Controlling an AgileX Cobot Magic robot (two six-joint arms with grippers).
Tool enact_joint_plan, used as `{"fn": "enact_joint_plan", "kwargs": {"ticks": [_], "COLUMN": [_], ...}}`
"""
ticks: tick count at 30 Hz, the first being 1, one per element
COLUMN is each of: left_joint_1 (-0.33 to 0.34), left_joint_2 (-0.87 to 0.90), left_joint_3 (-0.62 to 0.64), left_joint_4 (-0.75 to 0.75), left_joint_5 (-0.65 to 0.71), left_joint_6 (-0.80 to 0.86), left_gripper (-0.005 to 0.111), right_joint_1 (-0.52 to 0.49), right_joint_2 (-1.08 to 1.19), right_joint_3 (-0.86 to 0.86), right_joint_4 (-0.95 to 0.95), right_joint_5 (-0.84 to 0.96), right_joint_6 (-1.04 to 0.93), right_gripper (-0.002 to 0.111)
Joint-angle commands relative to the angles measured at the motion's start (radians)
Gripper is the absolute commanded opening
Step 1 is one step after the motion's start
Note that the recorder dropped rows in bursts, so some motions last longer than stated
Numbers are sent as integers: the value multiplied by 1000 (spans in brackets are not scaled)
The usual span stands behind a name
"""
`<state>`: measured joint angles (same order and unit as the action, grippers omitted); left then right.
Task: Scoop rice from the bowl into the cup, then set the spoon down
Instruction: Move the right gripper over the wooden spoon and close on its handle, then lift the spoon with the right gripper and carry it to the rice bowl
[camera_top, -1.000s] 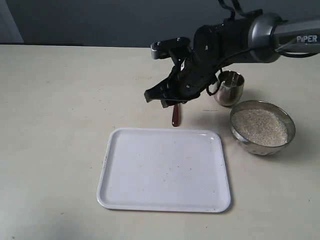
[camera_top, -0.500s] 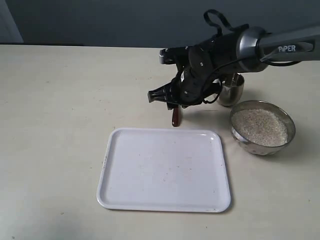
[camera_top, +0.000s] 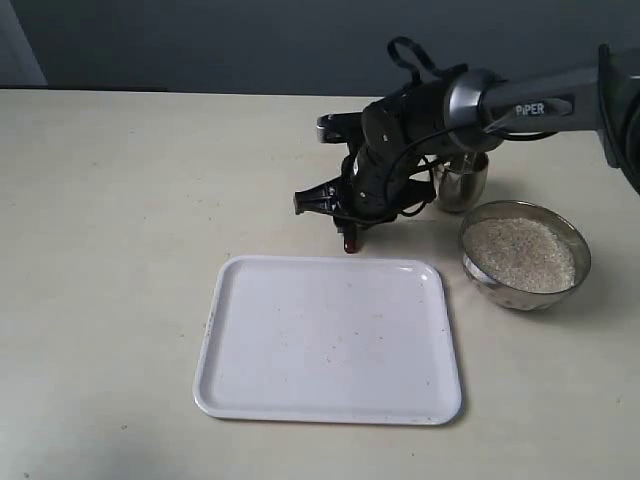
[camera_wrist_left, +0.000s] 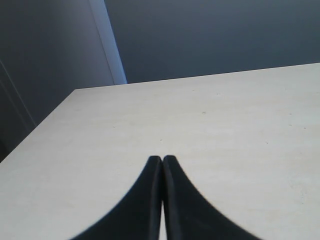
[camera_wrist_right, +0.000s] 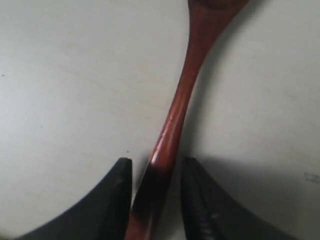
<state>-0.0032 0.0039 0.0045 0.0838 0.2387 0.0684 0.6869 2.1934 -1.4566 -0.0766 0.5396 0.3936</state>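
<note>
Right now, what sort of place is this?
Probably a robot lab test bench, not a kitchen: a bare beige table against a plain dark wall, a robot arm marked PIPER, and a white tray beside a steel bowl of rice.

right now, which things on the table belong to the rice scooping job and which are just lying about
In the job: white uncooked rice; wide shiny steel bowl; small rounded steel cup; reddish-brown wooden spoon.
Lying about: white rectangular tray.
</note>
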Motion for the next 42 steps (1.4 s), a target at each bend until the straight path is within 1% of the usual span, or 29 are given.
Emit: {"fn": "enact_joint_plan", "kwargs": {"ticks": [1,3,6,10,15,23,26,29,34,42], "left_joint_1": [0,0,0,0,0,0,0,0,0,0], "left_joint_2": [-4,-4,-4,-4,-4,-4,-4,-4,-4,-4], "left_joint_3": [-5,-5,-5,-5,-5,-5,-5,-5,-5,-5], "left_joint_4": [-2,-2,-2,-2,-2,-2,-2,-2,-2,-2], "left_joint_5": [0,0,0,0,0,0,0,0,0,0], "left_joint_6": [-4,-4,-4,-4,-4,-4,-4,-4,-4,-4], "left_gripper": [0,0,0,0,0,0,0,0,0,0], "right_joint_1": [-1,-1,-1,-1,-1,1,1,1,1,1], "right_joint_2": [21,30,33,24,-23,-156,-206,-255,-353,-512], "right_joint_3": [-6,-6,-6,-6,-6,-6,-6,-6,-6,-6], "right_joint_4": [-25,-34,-55,-65,-83,-192,-185,-177,-115,-27], "right_joint_5": [15,28,47,51,59,142,205,306,440,665], "right_joint_6": [8,-3,-45,-158,-161,-174,-233,-286,-452,-584], "right_gripper": [9,-1,-1,-1,-1,-1,-1,-1,-1,-1]}}
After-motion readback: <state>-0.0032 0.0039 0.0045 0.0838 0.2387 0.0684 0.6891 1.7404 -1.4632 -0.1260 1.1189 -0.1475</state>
